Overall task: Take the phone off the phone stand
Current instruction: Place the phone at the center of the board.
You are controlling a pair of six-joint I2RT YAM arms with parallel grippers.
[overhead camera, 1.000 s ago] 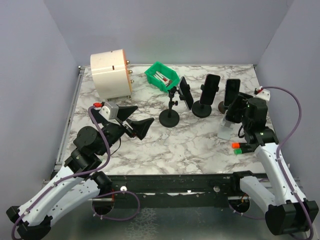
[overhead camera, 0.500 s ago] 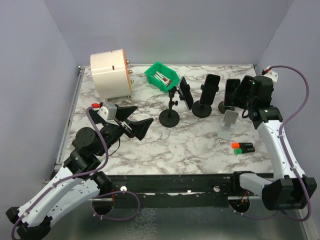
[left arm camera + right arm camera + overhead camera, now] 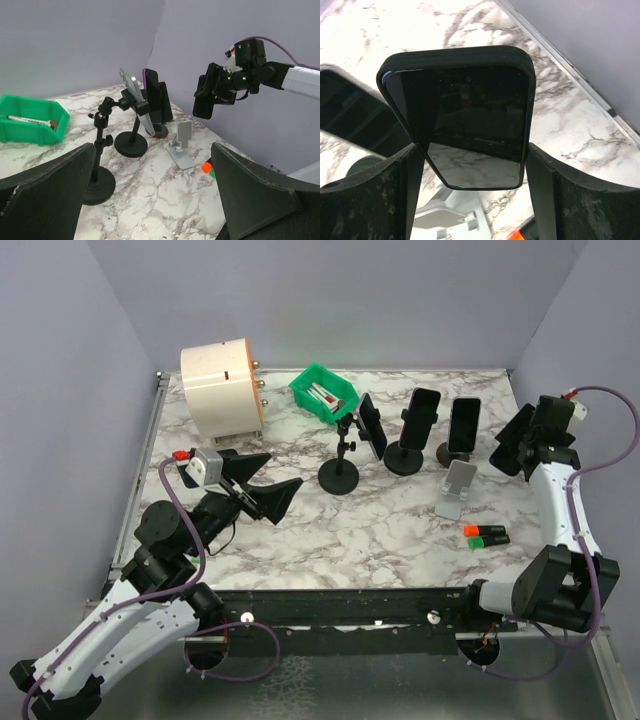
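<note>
My right gripper [image 3: 520,443] is shut on a black phone [image 3: 507,448] and holds it in the air over the table's right edge. In the right wrist view the phone [image 3: 465,115] sits between my two fingers [image 3: 370,200]. It also shows in the left wrist view [image 3: 204,102]. The small grey phone stand [image 3: 455,490] stands without a phone to the left of and below the held phone, and shows in the other views [image 3: 182,145] [image 3: 445,220]. My left gripper [image 3: 265,483] is open and holds nothing, high over the left middle of the table [image 3: 150,200].
Three other phones stay on stands at the back: one on a tripod stand [image 3: 372,427], one on a round black base [image 3: 423,415], one on a brown base [image 3: 463,423]. A cream cylinder [image 3: 222,388], a green bin [image 3: 324,392] and orange and green markers [image 3: 485,534] are on the table.
My right gripper lifted the black phone off the grey stand and carried it right to the table's edge. My left arm shifted slightly to the left.
</note>
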